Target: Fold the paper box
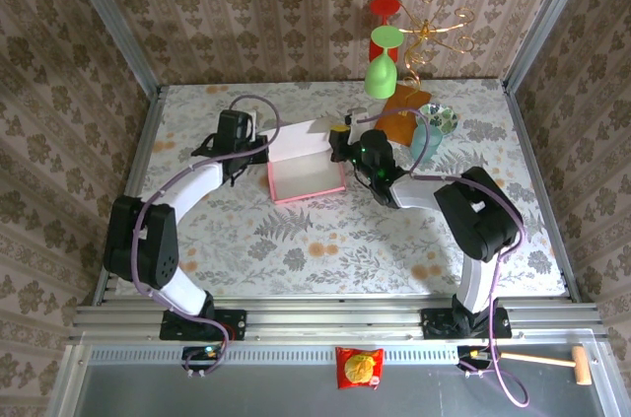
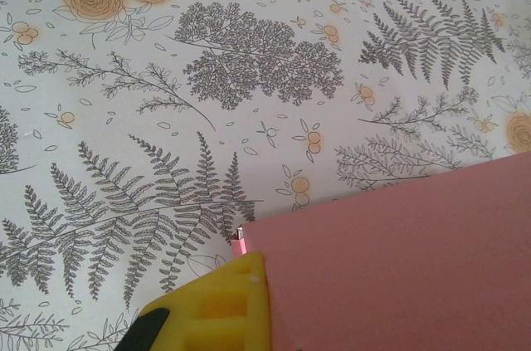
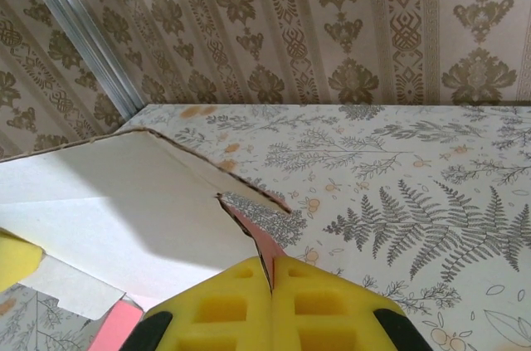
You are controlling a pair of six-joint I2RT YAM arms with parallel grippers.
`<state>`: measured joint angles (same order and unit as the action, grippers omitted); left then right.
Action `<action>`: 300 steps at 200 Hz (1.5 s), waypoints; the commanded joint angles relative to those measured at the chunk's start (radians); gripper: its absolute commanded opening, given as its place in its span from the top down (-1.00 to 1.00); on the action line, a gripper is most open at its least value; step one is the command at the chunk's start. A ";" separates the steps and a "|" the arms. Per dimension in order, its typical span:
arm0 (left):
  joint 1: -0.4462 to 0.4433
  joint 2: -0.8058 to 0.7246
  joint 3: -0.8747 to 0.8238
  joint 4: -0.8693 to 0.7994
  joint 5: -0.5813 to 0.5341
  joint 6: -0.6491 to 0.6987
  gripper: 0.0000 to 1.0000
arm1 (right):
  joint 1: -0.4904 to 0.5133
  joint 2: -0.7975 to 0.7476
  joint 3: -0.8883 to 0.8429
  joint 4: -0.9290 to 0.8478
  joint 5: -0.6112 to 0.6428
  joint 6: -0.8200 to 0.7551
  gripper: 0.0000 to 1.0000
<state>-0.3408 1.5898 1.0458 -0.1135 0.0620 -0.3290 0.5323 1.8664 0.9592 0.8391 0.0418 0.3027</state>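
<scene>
Paper box point(image 1: 308, 178) mid-tabletop point(image 1: 296, 249), nearer far edge. Left gripper point(image 1: 264, 148) & right gripper point(image 1: 341, 146): jaws pinched tight on its side flaps.

One camera high up, two riding the wrists.
The overhead view looks down from the near edge across the whole table point(image 1: 296, 249). The left wrist camera stares down at a slant, close on the paper box point(image 2: 398, 260). The right wrist camera looks low towards the papered wall point(image 3: 332, 27) and catches that same box.

Pink paper box point(image 1: 306, 180), whitish inside, fern-print table point(image 1: 296, 240), yellow-padded right claw point(image 3: 271, 272)
</scene>
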 commanded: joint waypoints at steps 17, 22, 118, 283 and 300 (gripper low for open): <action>-0.021 -0.091 -0.097 0.247 0.012 0.003 1.00 | 0.006 0.053 -0.059 0.096 -0.004 0.041 1.00; -0.024 -0.104 -0.117 0.267 0.008 0.005 1.00 | 0.006 0.054 -0.066 0.106 -0.004 0.045 1.00; -0.108 -0.196 -0.342 0.490 -0.080 0.033 1.00 | 0.002 0.060 -0.199 0.278 -0.030 0.044 1.00; -0.173 -0.321 -0.613 0.669 -0.161 -0.039 1.00 | 0.088 0.104 -0.341 0.459 0.053 0.159 0.97; -0.174 -0.320 -0.636 0.688 -0.161 -0.050 1.00 | 0.098 0.112 -0.349 0.461 0.065 0.164 0.95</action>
<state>-0.4969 1.2987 0.4416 0.4721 -0.1810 -0.3023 0.6178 1.9331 0.6434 1.3640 0.0532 0.4320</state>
